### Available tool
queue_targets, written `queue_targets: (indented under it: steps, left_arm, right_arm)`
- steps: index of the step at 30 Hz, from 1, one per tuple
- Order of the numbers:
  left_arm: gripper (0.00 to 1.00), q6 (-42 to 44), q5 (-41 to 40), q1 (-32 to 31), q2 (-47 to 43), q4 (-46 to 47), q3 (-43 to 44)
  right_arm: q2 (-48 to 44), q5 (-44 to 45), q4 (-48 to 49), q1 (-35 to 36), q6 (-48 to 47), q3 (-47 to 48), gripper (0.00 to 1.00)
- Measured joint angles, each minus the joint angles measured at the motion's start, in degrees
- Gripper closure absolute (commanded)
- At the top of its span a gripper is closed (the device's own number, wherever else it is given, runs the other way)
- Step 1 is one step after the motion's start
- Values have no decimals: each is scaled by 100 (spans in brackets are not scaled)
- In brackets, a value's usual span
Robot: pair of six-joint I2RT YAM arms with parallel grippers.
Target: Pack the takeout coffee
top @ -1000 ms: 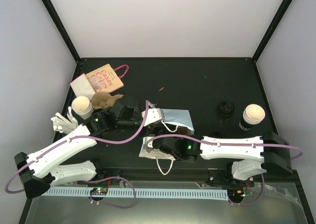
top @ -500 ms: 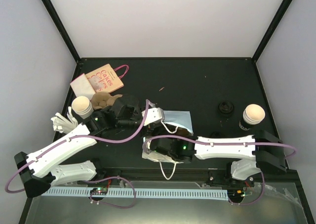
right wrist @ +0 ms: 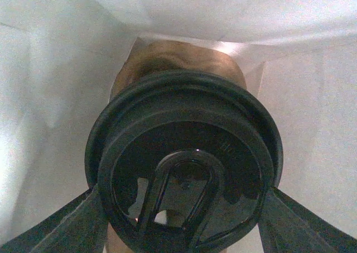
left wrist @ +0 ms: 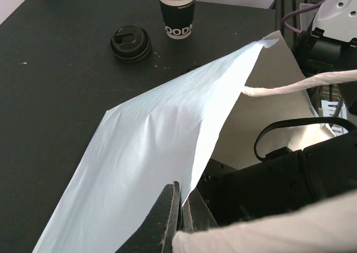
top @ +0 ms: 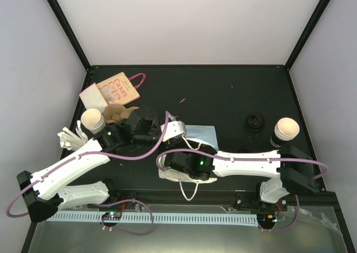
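While cup [right wrist: 184,152] is clasped by right gripper [right wrist: 182,222] inside bag [left wrist: 150,152], spill is risked if tilted.
Bag edge is pinched by left gripper [left wrist: 179,205].

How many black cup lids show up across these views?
2. The loose lid lies on the table beside the open cup on the right; the held lid sits in the right gripper, inside the white bag. Others may be hidden inside the bag.

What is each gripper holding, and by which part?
Left gripper pinches the paper bag by the edge of its open mouth. Right gripper, inside the bag, holds the lidded coffee cup, fingers on either side of its lid.
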Motion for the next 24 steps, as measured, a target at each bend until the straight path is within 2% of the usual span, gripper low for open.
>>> queue_targets:
  steps: [24]
  left_arm:
    - [99, -173, -94, 55, 140, -251, 195]
  right_arm:
    - [527, 31, 2, -245, 13, 299, 60]
